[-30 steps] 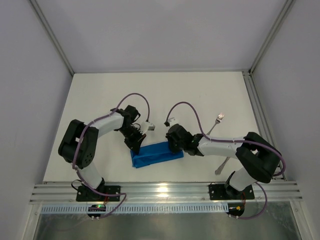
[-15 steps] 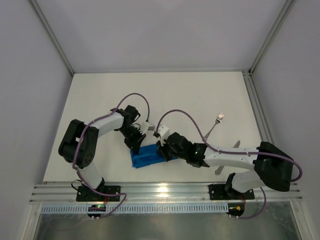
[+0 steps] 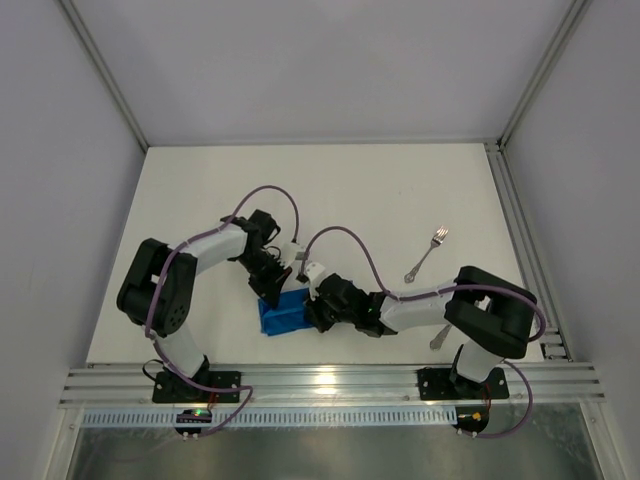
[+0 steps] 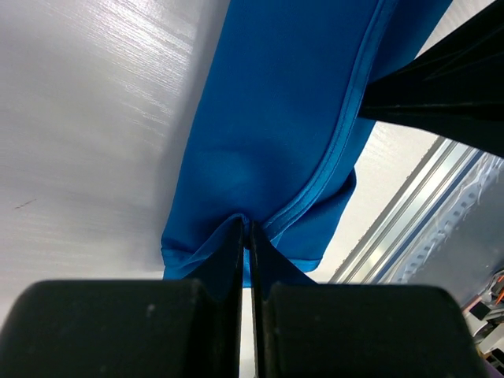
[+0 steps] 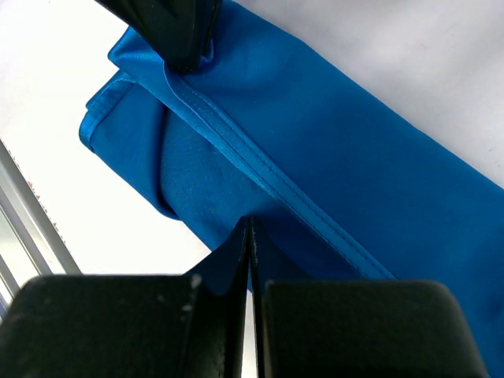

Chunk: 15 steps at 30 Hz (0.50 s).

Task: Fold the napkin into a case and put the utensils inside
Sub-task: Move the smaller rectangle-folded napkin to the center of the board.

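Overhead view from behind; both wrist views close above the napkin [image 4: 260,118].

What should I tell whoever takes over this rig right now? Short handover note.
Left gripper: shut, pinching the napkin at its left end.
Right gripper: shut on its folded edge.
Napkin lies bunched near the table's front edge. Fork lies on the table to the right; second utensil partly hidden under the right arm.
Done: napkin partly folded.
Left: finish the case, put both utensils inside.
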{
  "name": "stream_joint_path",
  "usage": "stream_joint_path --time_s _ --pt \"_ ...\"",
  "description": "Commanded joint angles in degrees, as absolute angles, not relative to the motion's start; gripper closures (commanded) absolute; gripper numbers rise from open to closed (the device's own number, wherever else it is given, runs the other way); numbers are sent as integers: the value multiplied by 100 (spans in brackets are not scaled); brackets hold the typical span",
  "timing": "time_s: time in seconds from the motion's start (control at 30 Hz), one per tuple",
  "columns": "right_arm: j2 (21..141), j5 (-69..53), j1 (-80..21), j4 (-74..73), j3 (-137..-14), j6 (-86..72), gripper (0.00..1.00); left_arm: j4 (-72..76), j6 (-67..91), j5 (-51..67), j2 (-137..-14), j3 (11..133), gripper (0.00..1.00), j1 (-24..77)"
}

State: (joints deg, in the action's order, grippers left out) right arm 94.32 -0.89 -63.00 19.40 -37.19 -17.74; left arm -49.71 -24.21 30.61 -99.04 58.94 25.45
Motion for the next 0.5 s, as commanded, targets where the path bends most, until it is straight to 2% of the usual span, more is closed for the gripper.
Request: stream_joint_path --time_s 0.0,0.13,0.47 --pt "9720 -27 -6285 1882 -3945 -2161 96 -5062 -2408 3261 -9905 6082 100 2479" --pt "10045 264 -6039 1372 -4262 -2591 96 -5080 -2426 3252 -9949 6143 100 2374" --pt "10625 510 -5555 1335 -4702 -3400 96 -5413 -2523 3217 -9949 6671 100 1785"
